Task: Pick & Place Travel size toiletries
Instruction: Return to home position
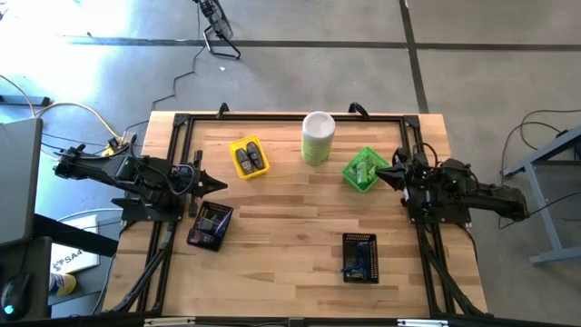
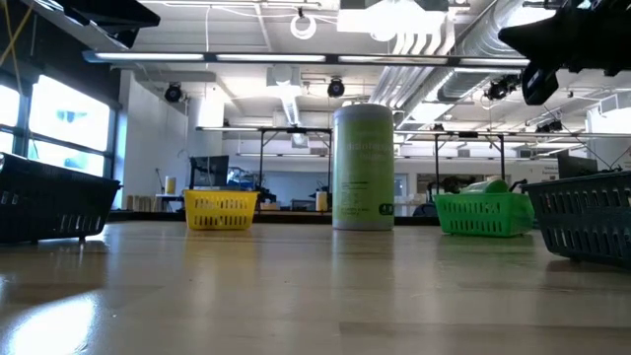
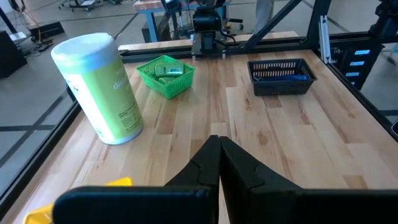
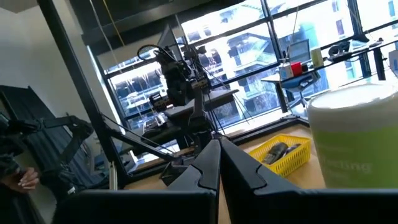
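Note:
The toiletries lie sorted in mesh trays. Green tubes (image 1: 364, 171) (image 3: 165, 70) fill the green tray. Dark grey oval pieces (image 1: 247, 159) (image 4: 277, 151) are in the yellow tray. Dark packets (image 1: 211, 222) sit in the left black tray, and bluish items (image 1: 358, 261) (image 3: 287, 77) in the near right black tray. My left gripper (image 1: 221, 184) (image 3: 219, 140) is shut and empty, between the yellow tray and the left black tray. My right gripper (image 1: 381, 176) (image 4: 219, 144) is shut and empty, raised beside the green tray's right side.
A tall pale-green canister with a white lid (image 1: 318, 136) (image 2: 364, 168) stands at the far middle, between the yellow tray (image 1: 259, 169) and the green tray (image 1: 349, 169). Bare wood (image 1: 290, 245) stretches across the table's middle and near part. A black frame (image 1: 272, 118) borders the table.

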You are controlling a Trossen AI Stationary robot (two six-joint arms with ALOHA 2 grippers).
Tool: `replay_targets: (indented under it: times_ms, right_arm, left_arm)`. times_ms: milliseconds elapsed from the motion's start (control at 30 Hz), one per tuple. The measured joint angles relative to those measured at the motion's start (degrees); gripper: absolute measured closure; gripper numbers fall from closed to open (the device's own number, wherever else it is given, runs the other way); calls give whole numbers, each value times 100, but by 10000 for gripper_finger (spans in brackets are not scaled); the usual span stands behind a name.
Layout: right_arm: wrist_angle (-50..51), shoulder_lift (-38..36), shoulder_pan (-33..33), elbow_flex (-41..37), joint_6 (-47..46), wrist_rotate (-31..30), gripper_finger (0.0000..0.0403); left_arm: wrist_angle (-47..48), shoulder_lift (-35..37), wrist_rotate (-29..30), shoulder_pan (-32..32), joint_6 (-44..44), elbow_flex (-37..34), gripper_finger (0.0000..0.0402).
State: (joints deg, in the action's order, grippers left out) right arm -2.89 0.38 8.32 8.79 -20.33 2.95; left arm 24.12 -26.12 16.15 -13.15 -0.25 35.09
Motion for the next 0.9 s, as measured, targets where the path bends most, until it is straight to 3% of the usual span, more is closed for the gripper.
replay_targets:
  times_ms: [167, 300, 600, 733, 900]
  right_arm:
    - [-913, -2, 0, -727, -139, 24, 399]
    - [-1113, 37, 0, -814, -186, 46, 400]
    - [-274, 26, 0, -819, 31, 10, 399]
    - [135, 46, 0, -821, -485, -21, 399]
    - [99, 113, -4, -821, -495, 1, 399]
  left_arm:
    - [0, 1, 1, 0, 0, 0, 401]
    - [0, 1, -1, 0, 0, 0, 401]
    - [6, 90, -3, 0, 1, 0, 401]
    - [244, 468, -6, 0, 2, -2, 401]
    - [767, 1166, -12, 0, 3, -2, 401]
